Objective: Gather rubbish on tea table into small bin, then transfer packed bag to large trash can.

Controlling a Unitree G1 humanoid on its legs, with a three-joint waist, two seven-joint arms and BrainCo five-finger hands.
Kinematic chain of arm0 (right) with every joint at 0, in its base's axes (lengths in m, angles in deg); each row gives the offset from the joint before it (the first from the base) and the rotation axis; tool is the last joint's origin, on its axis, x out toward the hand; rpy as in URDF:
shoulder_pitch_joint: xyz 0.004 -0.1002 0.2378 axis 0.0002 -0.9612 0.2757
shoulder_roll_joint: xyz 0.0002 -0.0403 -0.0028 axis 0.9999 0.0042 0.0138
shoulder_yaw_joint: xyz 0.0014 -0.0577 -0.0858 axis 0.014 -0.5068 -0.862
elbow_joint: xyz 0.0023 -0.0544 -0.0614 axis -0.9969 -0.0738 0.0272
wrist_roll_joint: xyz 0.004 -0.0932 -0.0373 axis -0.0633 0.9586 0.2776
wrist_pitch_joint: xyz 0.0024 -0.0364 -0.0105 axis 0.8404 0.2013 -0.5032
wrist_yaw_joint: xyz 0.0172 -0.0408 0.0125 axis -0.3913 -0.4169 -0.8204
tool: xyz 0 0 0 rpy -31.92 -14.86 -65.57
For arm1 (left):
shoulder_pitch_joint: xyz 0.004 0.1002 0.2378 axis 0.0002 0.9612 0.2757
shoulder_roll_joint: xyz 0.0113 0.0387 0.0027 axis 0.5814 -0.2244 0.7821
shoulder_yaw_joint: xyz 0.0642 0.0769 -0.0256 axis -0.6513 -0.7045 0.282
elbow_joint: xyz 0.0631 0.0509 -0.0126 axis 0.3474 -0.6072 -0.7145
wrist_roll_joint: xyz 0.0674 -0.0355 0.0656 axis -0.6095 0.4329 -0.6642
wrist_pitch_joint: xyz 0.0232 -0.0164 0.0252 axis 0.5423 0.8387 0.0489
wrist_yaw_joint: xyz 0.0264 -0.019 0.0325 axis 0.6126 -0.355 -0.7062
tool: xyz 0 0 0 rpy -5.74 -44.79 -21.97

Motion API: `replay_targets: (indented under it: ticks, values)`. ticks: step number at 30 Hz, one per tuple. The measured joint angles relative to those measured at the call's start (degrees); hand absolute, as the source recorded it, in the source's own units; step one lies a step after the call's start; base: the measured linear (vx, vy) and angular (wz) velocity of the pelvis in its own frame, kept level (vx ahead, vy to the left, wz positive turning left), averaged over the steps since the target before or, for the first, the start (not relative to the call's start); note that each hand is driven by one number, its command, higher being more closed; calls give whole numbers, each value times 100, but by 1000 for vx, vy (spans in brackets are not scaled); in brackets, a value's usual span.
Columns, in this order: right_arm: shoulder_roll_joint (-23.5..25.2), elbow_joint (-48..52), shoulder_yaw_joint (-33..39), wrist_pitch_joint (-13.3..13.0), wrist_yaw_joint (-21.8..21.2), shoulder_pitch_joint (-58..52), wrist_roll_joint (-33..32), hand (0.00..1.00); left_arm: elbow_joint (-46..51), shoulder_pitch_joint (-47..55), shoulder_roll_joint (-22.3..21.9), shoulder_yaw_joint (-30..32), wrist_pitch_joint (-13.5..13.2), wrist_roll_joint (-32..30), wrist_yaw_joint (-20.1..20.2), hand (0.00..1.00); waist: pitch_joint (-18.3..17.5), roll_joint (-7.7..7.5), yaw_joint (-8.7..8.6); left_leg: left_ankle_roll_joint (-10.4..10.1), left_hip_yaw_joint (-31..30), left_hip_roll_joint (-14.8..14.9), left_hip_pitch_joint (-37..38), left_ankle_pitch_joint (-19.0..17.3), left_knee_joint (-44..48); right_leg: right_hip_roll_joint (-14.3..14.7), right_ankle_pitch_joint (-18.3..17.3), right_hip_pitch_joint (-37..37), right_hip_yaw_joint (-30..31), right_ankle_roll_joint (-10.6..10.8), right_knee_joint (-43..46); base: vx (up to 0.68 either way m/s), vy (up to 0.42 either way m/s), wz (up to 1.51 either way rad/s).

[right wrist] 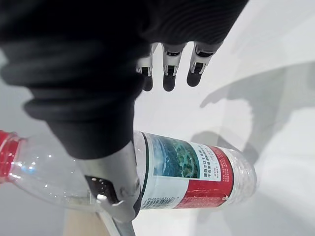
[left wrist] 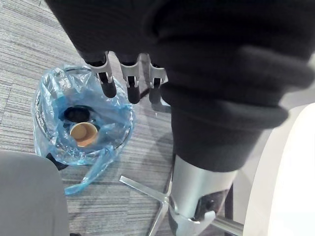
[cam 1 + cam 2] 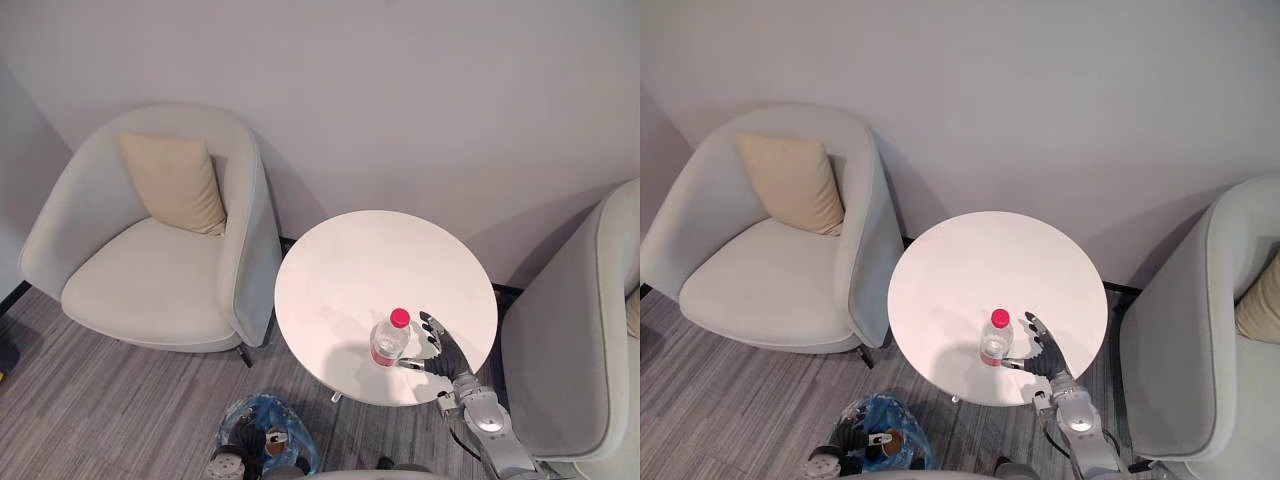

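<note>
We find the bottle (image 3: 388, 340) standing on the table (image 3: 380, 250) near its front edge, our right hand (image 3: 442, 352) just right of it; one armchair (image 3: 140, 280), holding a cushion (image 3: 175, 182), stands left of the table, a second armchair (image 3: 565, 350) right of it; the bin (image 2: 44, 110) sits on the floor before the table, a cup (image 2: 82, 133) inside.

Round white worktop (image 3: 990, 260) has a clear plastic bottle with a red cap (image 3: 994, 342) standing upright near its 6 o'clock edge. The right hand (image 3: 1043, 355) sits just beside it at 3 o'clock, fingers spread loose. A small bin lined with a blue plastic bag (image 3: 865, 415) is on the floor at the worktop's 7 o'clock.
</note>
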Motion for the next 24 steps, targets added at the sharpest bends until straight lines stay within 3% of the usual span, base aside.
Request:
replay_targets:
  ticks: [15,16,24]
  values:
    - [99,-584,-296,14,94,518,-2,0,97,26,2,-95,-4,0,2,0,7,-6,26,-27,-289,-14,-134,152,-139,-21,9,-39,-275,-16,-25,-21,-13,10]
    - [130,-618,-294,15,125,557,-2,100,98,26,2,-95,-4,0,2,0,7,-5,26,-27,-292,-15,-140,152,-138,-23,9,-42,-281,-16,-25,-2,-5,3]
    - [208,-1076,-372,27,335,1048,-27,100,166,20,-1,-126,0,0,0,0,18,-10,117,-24,-428,-68,-209,153,-120,-85,-83,-83,-408,-10,55,1,-3,9]
